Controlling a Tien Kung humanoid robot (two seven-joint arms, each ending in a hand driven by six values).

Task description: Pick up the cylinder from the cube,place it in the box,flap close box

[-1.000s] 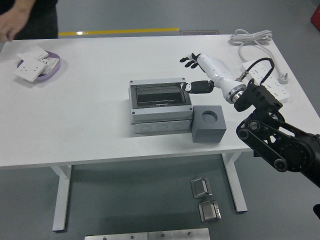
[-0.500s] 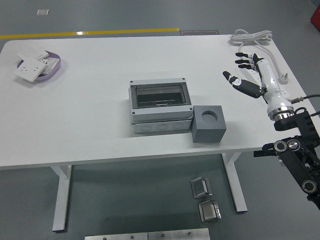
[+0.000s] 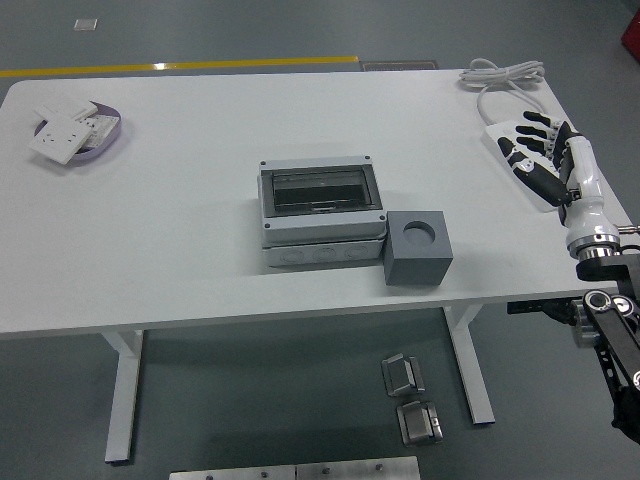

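The right hand's fingers (image 3: pixel 532 128) are spread wide and hold nothing; the right hand (image 3: pixel 552 165) hangs over the surface's right edge, above a white power strip (image 3: pixel 505 140) whose coiled cable (image 3: pixel 505 78) lies toward the far right corner. Its white forearm runs down to a black arm past that edge.

The box (image 3: pixel 320 213) sits near the middle of the surface (image 3: pixel 180 250), well apart from the hand. It is light grey, with a raised frame and a dark, see-through flap lying flat and closed in that frame. Whether the cylinder is under the flap cannot be told.

The cube (image 3: pixel 417 248) is dark grey and stands against the box's near right corner, close to the surface's near edge. A round socket in its top face is open and dark.

At the far left corner a purple-rimmed dish (image 3: pixel 95 135) carries several white switch plates (image 3: pixel 58 138).

On the floor below the near edge lie two small metal parts (image 3: pixel 410 398). Between the hand and the box the surface is bare.
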